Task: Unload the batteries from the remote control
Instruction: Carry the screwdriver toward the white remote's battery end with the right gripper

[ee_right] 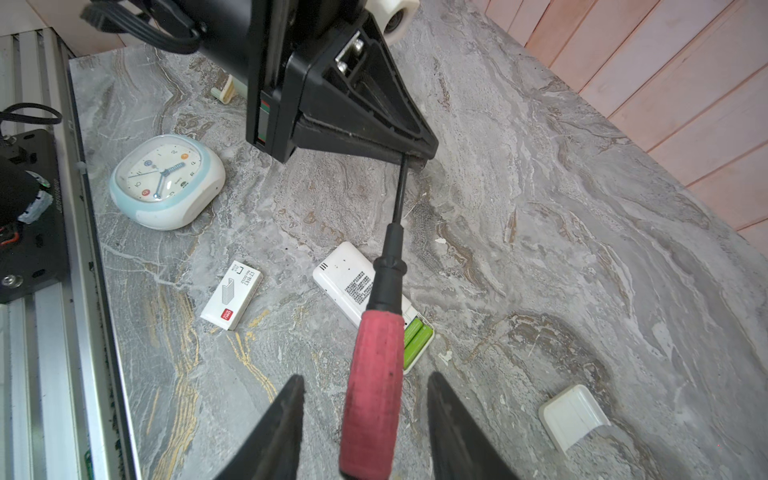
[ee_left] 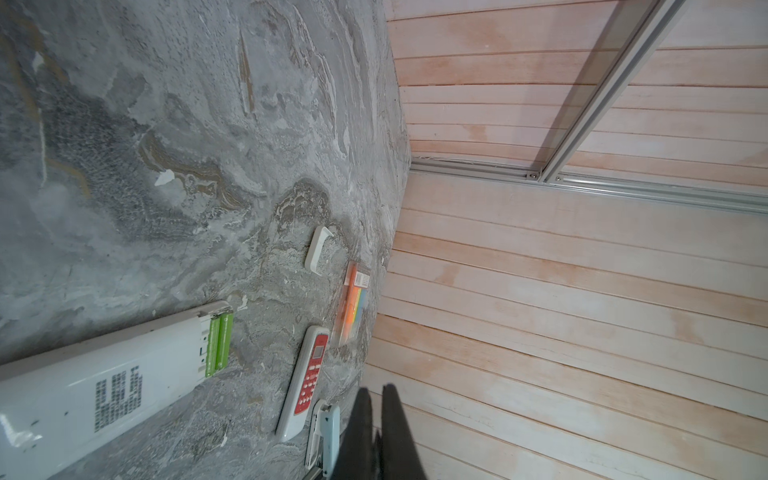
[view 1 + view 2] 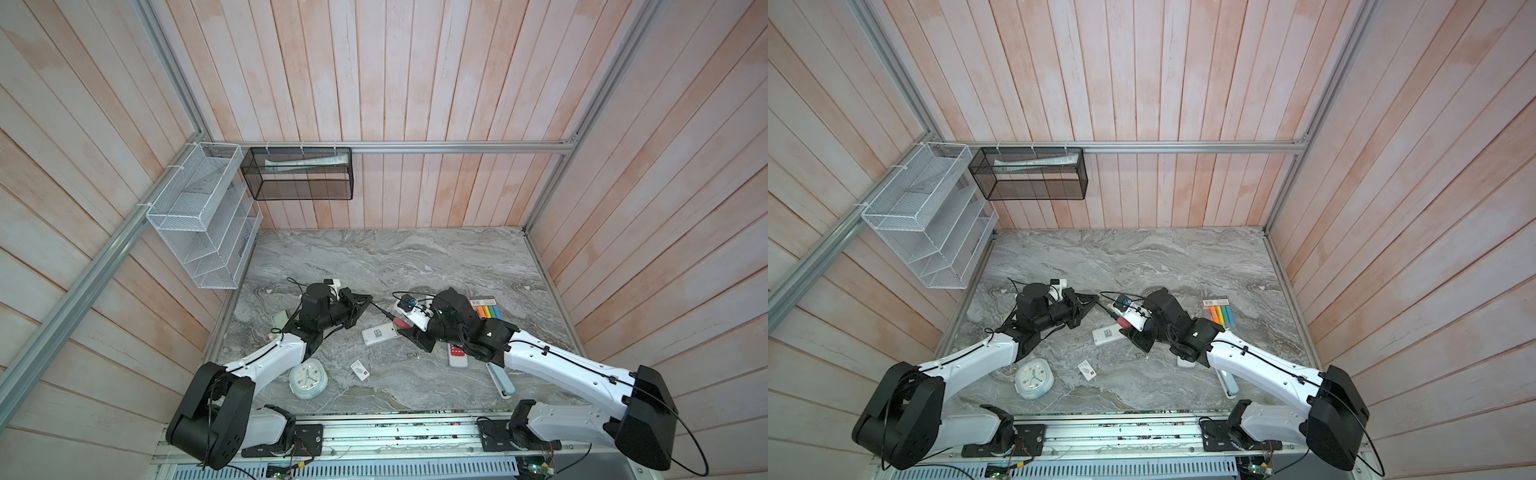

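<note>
Left gripper (image 1: 417, 154) clamps screwdriver (image 1: 376, 340) shaft; right gripper (image 1: 365, 376) gapes — two batteries (image 1: 415, 334), slim, yellow-green, in remote (image 1: 345, 274).

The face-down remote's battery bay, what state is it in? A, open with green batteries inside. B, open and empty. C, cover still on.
A: the right wrist view shows the face-down remote uncovered at one end, with two green batteries lying side by side in the bay.

Yellow-green batteries (image 1: 417, 337), red-handled screwdriver (image 1: 385, 286)
</note>
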### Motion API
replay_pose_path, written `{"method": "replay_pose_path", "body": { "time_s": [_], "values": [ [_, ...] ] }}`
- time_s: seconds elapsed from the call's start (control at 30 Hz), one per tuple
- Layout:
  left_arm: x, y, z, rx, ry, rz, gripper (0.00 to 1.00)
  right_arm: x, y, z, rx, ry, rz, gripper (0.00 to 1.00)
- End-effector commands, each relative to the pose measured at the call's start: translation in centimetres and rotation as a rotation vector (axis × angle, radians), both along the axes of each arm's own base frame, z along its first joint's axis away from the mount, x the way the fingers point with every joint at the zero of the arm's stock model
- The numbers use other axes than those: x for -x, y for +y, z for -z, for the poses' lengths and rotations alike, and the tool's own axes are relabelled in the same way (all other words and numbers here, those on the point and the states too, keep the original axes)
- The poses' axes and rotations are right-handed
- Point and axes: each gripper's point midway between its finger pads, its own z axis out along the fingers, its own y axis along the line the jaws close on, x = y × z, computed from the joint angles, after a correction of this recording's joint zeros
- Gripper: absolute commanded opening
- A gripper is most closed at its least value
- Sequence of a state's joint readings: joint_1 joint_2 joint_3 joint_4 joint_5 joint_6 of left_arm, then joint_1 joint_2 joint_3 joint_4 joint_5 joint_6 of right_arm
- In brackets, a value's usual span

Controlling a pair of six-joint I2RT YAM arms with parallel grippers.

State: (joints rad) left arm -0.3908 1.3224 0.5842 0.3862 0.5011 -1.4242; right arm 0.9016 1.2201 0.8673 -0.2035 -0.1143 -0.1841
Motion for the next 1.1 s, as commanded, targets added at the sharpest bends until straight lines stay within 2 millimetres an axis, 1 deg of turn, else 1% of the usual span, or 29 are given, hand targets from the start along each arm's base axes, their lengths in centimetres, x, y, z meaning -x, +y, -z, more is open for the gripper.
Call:
{"method": "replay_pose_path", "body": {
  "time_s": [0.0, 0.2, 0.43, 0.63, 0.77, 1.07],
  "values": [
    [-0.1, -0.2, -0.9, 0.047, -0.011, 0.013, 0.0, -0.6, 0.3, -0.4, -0.007, -0.001, 0.017, 0.49],
    [0.1, -0.3, -0.8, 0.089, -0.001, 0.023, 0.0, -1.2, 0.2, -0.2, 0.006, -0.014, 0.041, 0.47],
    [0.0, -0.4, -0.9, 0.092, -0.001, 0.027, 0.0, -1.3, 0.6, -0.9, -0.022, -0.027, 0.035, 0.41],
    [0.0, -0.5, -1.1, 0.097, -0.01, 0.029, 0.0, -1.6, 0.7, -0.5, -0.013, -0.016, 0.036, 0.37],
    [0.0, -0.5, -1.1, 0.098, -0.01, 0.03, 0.0, -1.7, 0.7, -0.5, -0.022, -0.013, 0.04, 0.35],
    [0.1, -0.5, -0.9, 0.1, -0.011, 0.035, 0.0, -2.1, 0.6, -0.7, -0.029, -0.012, 0.055, 0.19]
  ]
}}
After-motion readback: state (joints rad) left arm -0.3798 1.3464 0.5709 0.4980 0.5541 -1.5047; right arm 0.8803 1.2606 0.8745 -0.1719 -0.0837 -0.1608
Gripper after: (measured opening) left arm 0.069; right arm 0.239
